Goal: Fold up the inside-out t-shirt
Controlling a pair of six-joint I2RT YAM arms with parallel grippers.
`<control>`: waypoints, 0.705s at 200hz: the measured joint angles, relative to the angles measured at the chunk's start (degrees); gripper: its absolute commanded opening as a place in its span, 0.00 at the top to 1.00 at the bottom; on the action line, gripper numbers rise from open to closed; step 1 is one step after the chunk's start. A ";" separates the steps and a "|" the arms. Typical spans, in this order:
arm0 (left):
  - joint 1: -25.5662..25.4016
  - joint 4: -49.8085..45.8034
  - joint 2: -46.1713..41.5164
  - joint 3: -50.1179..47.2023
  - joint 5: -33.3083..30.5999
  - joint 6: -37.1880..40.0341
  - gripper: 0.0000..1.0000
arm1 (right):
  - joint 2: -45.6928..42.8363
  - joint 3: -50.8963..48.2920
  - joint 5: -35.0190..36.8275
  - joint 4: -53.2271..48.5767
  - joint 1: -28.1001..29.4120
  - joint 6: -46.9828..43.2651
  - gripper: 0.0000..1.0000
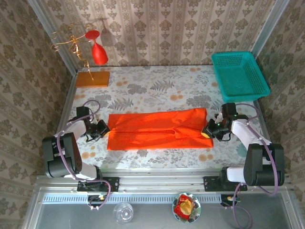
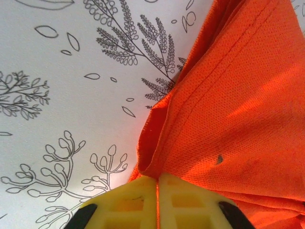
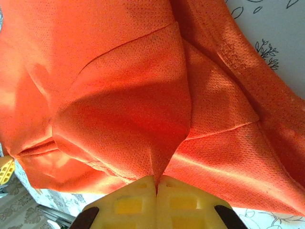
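The left arm and right arm share one build: chunky black joint housings linked by pale grey-white segments, each standing on a flat black base plate with small screws. Thin purple cables loop along both arms. The left gripper and right gripper have black bodies and blocky pale yellow fingers moulded with a grid of square recesses

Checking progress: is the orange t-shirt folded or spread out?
Partly folded: the t-shirt lies as a band with overlapping layers, not yet folded crosswise.
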 measured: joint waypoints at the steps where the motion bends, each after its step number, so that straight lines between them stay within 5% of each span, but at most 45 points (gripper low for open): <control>1: 0.00 0.02 0.00 0.00 -0.09 -0.02 0.86 | 0.00 0.00 0.02 -0.02 0.00 0.00 1.00; 11: 0.02 0.11 0.00 0.00 -0.37 0.00 0.83 | 0.00 0.00 0.13 -0.02 0.00 -0.07 1.00; 40: 0.00 -0.15 -0.79 0.00 -1.77 -0.07 0.72 | -0.02 0.00 1.81 -0.39 0.00 -0.33 0.76; 72: -0.04 -2.64 -8.24 0.15 -4.61 -0.20 0.69 | -2.03 0.37 8.72 -3.85 0.96 -1.49 0.64; 105: -1.99 -5.77 -11.85 2.19 -6.38 -0.17 0.71 | -4.61 4.22 15.28 -8.11 5.16 -1.92 0.64; 141: -9.44 -7.17 -11.91 2.62 -7.08 -0.87 0.73 | -4.44 7.98 18.08 -8.09 14.60 -1.57 0.66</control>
